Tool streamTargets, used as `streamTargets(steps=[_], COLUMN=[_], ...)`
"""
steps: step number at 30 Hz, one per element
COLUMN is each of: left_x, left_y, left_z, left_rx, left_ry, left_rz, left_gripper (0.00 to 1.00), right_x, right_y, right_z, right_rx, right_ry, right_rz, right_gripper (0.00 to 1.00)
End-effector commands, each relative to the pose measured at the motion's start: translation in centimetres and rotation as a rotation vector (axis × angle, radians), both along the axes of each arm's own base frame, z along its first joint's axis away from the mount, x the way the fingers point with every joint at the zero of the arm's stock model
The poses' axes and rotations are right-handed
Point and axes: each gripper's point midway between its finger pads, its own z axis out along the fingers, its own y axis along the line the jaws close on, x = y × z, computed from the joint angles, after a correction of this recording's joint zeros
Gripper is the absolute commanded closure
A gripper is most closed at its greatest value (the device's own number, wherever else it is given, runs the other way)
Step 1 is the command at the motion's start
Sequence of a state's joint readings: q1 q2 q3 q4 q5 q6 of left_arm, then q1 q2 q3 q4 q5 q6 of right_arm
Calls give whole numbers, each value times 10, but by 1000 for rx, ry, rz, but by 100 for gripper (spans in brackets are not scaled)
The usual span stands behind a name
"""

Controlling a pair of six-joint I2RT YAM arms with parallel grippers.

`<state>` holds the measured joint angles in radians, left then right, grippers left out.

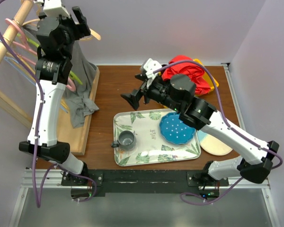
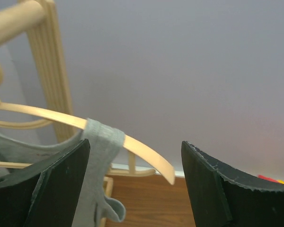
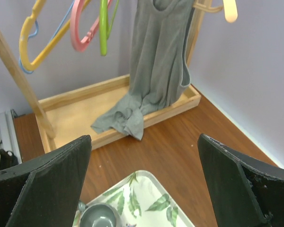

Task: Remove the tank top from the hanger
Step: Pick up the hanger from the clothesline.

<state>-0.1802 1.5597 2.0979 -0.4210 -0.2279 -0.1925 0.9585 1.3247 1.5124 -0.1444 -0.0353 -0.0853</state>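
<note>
Since nearest the wooden hanger (image 2: pixel 38 112), falls to the left gripper (image 2: pixel 135 151), jaws apart like the right gripper's (image 3: pixel 144 137), with the tank top (image 2: pixel 102 137) draped over that hanger just ahead.

Brown wooden table (image 1: pixel 111 85), four items directly on it.
- Left side: shallow wooden base of a clothes rack (image 1: pixel 87 125).
- Near centre: leaf-patterned tray (image 1: pixel 142 125).
- Near right, just beside the tray: pale oval board (image 1: pixel 217 144).
- Far right corner: red cloth (image 1: pixel 184 66) heaped over a yellow item (image 1: pixel 211 81).
</note>
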Motion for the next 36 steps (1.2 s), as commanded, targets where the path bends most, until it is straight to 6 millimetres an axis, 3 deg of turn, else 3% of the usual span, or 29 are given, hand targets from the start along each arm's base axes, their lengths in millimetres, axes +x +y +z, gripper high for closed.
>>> streamTargets(steps=[1,6,13,28,36], left_x=[1,10,28,25,36], left_y=[36,50,83,140,147], left_z=[31,38,16,19,5], left_rx=[71,44,43,123,145], left_ry=[-92,-107,-53,-66,-46], left_rz=[205,284,405,644,668], left_gripper=[19,26,29,35,35], right_x=[-9,-14,-15,-10,-8], right_y=[-15,-16,-10,2,2], right_z=[16,22,30,17,16], right_rx=[41,31,30,-5,-30], right_ry=[-4,15,20,39,45], right_rz=[-19,0,26,42,31], right_gripper=[1,2,2,2,2])
